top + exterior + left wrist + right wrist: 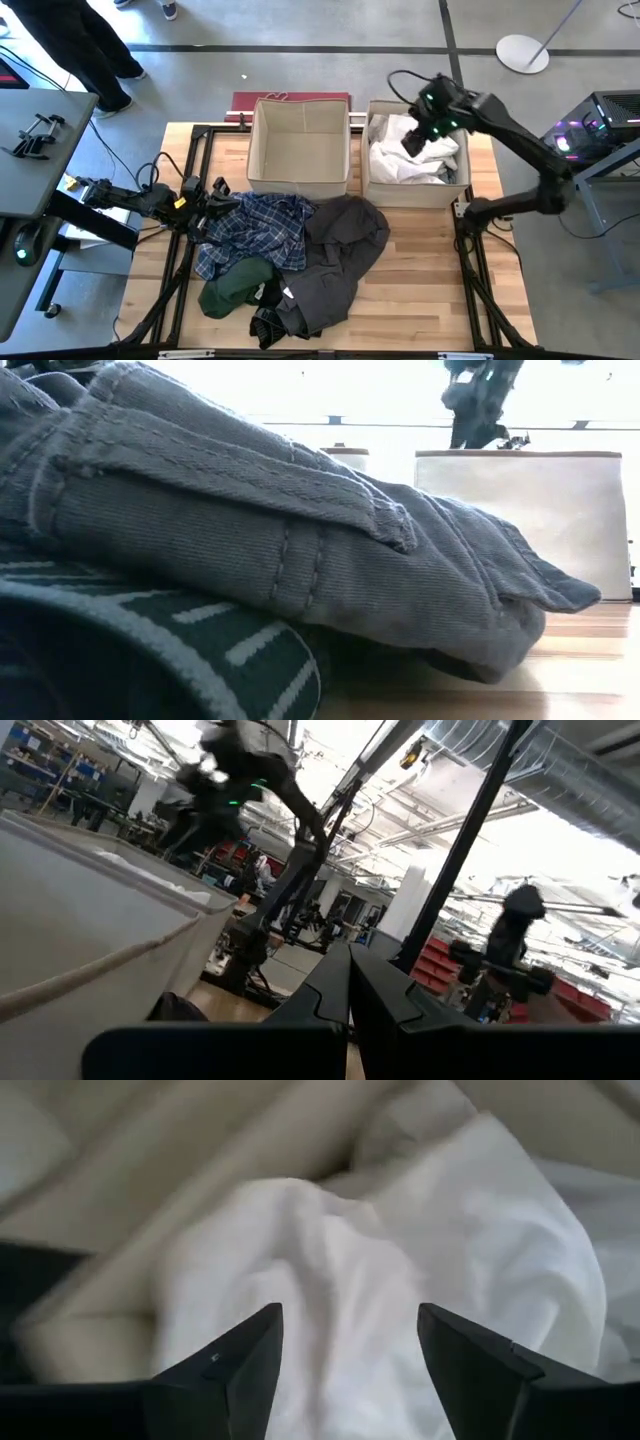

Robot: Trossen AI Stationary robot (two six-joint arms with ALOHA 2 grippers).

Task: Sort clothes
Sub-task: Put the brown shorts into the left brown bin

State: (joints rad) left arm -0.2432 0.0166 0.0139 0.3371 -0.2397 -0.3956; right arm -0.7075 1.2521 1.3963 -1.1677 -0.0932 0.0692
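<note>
The right gripper (415, 138) hangs over the right-hand beige box (459, 186), which sits at the far right of the table (420, 280); its fingers (235, 1365) are spread wide with nothing between them, and just below lie the white shirts (370, 1270) piled in that box, white and pale grey, filling most of it (415, 155). The left beige box (262, 168) stands just beside it, toward the middle.

The left gripper (205, 205) is raised at the table's left side, above the edge of the clothes heap; its fingers (345, 995) are pressed together, and I cannot make out any cloth caught between them.

The heap itself sits on the near middle of the table, in front of the two boxes: the blue plaid shirt (255, 230) on the left, nearest the left gripper; the dark grey garment (335, 260) draped to its right and nearer; the dark green piece (230, 295) at the near left; a black-grey striped piece (268, 322) poking out at the near edge. From table height the grey garment (300, 550) fills the foreground, lying over a dark green striped fabric (150, 660).

A person's legs (85, 50) stand beyond the table's far left corner.
</note>
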